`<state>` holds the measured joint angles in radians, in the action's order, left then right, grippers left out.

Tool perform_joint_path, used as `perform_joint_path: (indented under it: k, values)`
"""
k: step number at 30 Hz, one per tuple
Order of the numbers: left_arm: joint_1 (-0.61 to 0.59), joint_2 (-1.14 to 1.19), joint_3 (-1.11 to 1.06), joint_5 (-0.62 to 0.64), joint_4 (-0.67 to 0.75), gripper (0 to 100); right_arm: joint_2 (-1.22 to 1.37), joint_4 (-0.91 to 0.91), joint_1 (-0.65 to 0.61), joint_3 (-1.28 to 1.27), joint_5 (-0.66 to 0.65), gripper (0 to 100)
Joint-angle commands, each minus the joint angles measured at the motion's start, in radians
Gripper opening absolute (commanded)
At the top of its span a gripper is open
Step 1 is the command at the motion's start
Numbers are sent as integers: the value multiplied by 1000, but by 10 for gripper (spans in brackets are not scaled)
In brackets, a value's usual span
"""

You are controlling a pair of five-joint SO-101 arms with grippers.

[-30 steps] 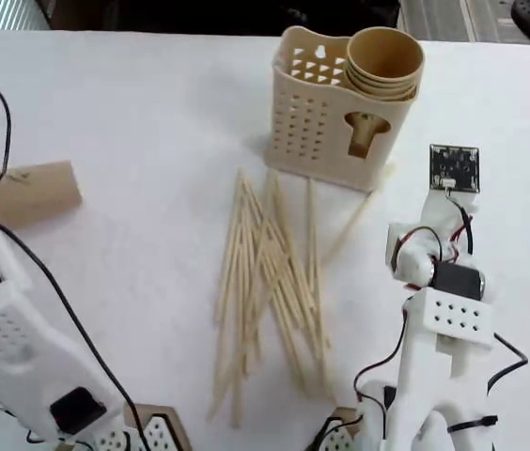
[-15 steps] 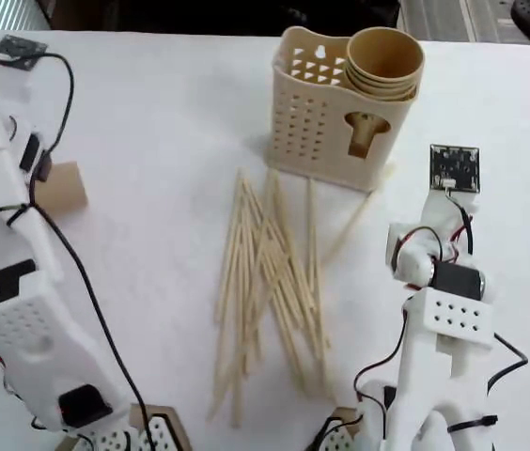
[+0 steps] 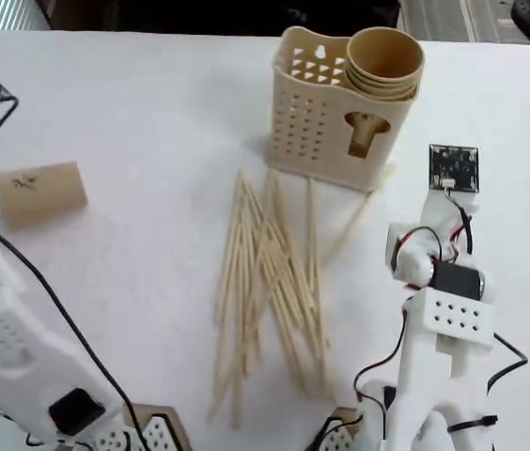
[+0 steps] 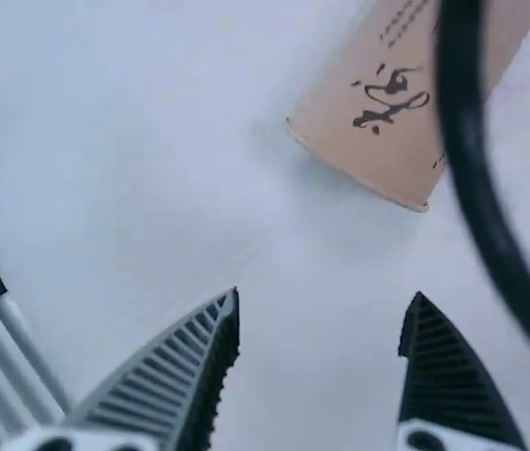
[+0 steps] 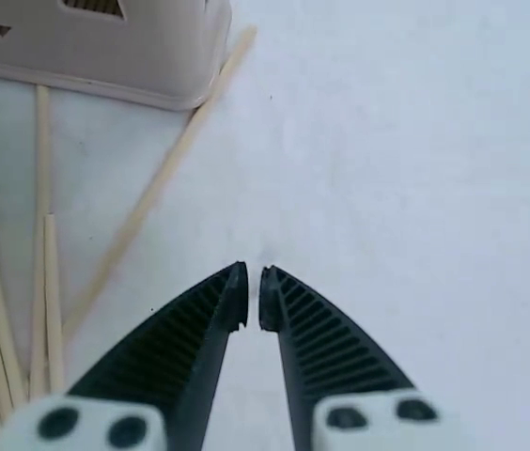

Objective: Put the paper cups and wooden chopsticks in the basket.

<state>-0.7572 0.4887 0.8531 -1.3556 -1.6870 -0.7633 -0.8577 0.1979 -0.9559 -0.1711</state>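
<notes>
**One cup and the chopsticks lay outside the basket**

The white counter (image 3: 152,94) carried everything. The basket (image 3: 317,127) stood upright at its far side, and a stack of paper cups (image 3: 384,61) sat inside the basket at one corner. The wooden chopsticks (image 3: 265,272) lay in a loose pile on the counter just in front of the basket, with one stick (image 5: 152,188) lying apart near the basket's corner. A single paper cup (image 3: 41,193) lay on its side, well apart from the basket. The left hand (image 4: 326,301) was open and empty near this cup. The right hand (image 5: 253,272) was closed on nothing, above bare counter beside the pile.
</notes>
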Motion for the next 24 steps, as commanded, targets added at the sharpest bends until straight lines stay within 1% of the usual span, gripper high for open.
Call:
perform_joint_path:
  k: [1, 6, 10, 13, 17, 21, 24]
  values:
    - [-5, -71, -160, -201, 163, 282, -25, -1, -8, 8, 0, 39]
    - [28, -73, -379, -204, 439, 282, -22, -1, -8, 6, 0, 39]
    - [59, -81, -491, -203, 560, 282, -22, 16, -8, 3, 0, 39]
    - [88, -91, -512, -143, 568, 282, -22, 79, -8, -37, -2, 39]
    - [127, -162, -537, -31, 549, 282, -30, 137, -19, -83, -72, 39]
    - [174, -266, -628, -14, 497, 282, -30, 136, -59, -91, -83, 39]
    - [225, -363, -758, -14, 499, 274, -30, 136, -61, -91, -83, 39]
